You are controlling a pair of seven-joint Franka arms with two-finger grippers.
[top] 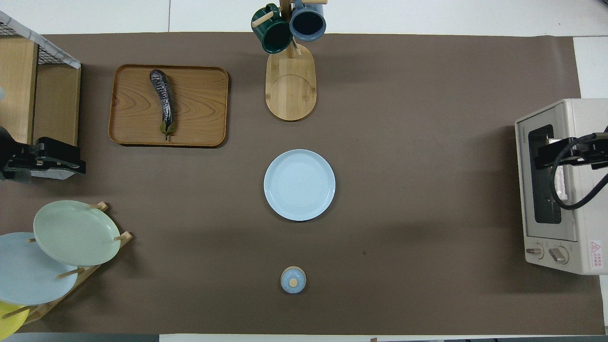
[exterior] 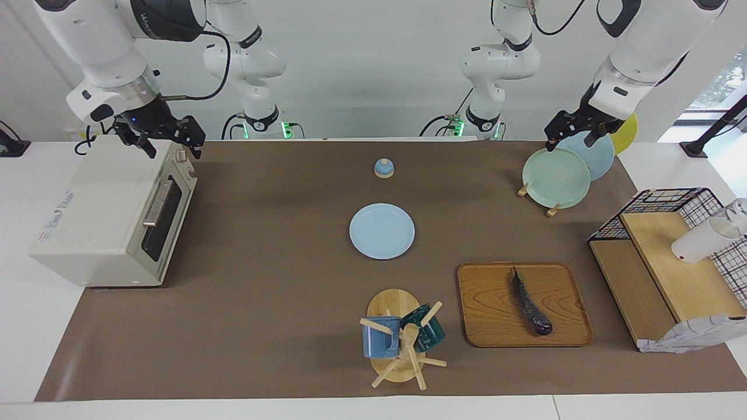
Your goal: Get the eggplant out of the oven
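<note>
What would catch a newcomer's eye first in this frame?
The dark eggplant lies on the wooden tray toward the left arm's end of the table, not in the oven, which stands shut at the right arm's end. The right tool hangs open over the oven's top, and the left tool hangs open over the plate rack.

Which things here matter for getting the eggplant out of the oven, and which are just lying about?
Job:
- eggplant, lying on the wooden tray
- oven, door shut
- right gripper, open, over the oven
- left gripper, open, over the plate rack

Lying about:
- blue plate
- mug stand
- small lid
- wire shelf
</note>
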